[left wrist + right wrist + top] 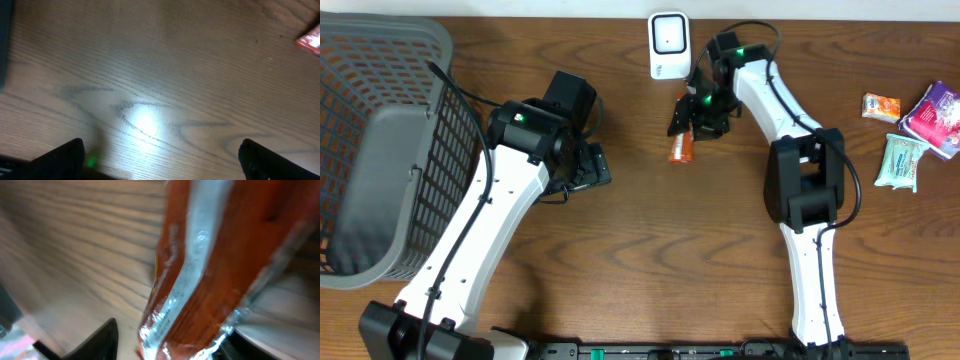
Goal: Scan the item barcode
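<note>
An orange-red foil snack packet (682,148) lies on the wooden table below the white barcode scanner (668,45). My right gripper (694,115) is down at the packet's upper end. In the right wrist view the packet (220,265) fills the space between the jaws of my right gripper (170,347). The left finger (97,342) stands a little apart from it and the right finger is against its crimped edge, so the jaws are open around it. My left gripper (592,168) hovers over bare wood left of the packet. It is wide open (162,165) with nothing between its fingers.
A grey mesh basket (380,60) takes up the left edge of the table. Three other packets lie at the far right: an orange one (881,107), a purple one (935,115) and a teal one (903,161). The red packet's corner (310,41) shows in the left wrist view.
</note>
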Motion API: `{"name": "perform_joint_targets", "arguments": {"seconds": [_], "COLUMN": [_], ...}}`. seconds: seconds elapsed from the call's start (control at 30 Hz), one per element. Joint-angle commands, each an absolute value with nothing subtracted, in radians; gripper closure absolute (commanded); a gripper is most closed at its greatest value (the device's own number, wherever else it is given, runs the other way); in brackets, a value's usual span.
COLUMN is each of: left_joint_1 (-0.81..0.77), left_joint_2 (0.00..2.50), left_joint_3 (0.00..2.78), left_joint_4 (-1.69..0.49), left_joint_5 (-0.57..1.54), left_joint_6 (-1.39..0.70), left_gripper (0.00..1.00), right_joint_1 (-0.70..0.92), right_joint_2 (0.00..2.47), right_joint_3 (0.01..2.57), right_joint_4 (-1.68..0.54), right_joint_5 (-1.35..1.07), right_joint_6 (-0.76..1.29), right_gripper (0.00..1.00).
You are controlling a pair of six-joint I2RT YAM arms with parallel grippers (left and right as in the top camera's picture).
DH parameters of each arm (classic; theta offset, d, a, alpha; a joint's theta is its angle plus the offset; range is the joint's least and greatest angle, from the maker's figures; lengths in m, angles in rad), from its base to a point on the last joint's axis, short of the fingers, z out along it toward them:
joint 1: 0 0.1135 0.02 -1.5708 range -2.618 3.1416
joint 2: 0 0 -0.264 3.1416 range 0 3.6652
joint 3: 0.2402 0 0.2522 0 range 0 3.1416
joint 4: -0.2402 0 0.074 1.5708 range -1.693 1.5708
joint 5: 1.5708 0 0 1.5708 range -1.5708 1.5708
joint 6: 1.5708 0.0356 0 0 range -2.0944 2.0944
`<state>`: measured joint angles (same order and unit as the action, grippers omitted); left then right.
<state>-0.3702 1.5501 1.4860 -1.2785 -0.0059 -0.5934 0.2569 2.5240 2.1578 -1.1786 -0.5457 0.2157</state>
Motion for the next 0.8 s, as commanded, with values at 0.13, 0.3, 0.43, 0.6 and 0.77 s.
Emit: {"name": "perform_joint_targets", "arguments": {"seconds": [0.13,0.3,0.43,0.6,0.77], "left_joint_1": [-0.369,-0.369,-0.369,-0.369,-0.369], "left_joint_2": [1.555,1.555,1.555,1.555,1.555], "left_joint_3": [1.486,1.486,1.486,1.486,1.486], "left_joint_4": [-1.282,-1.282,-1.282,-1.282,-1.282], "left_joint_5": [-0.012,-0.012,-0.012,-0.012,-0.012], "left_joint_6": [-0.577,-0.577,-0.577,-0.577,-0.577], "left_gripper": [0.02,0.02,0.02,0.02,0.02], "right_joint_1": [0.294,0.295,0.323,0.406,0.504], "right_joint_2": [2.566,2.508,2.408,2.329,2.319], "right_joint_3": [2.150,2.152,2.152,2.152,2.152], "right_joint_4": [-1.175,-1.221,-1.264,-1.321,-1.351], "right_joint_5": [-0.506,-0.405,-0.231,0.087,0.274], "right_joint_6": [0.201,0.179,0.166,0.167,0.167], "right_gripper": [0.99,0.99,0.99,0.99,0.99]}}
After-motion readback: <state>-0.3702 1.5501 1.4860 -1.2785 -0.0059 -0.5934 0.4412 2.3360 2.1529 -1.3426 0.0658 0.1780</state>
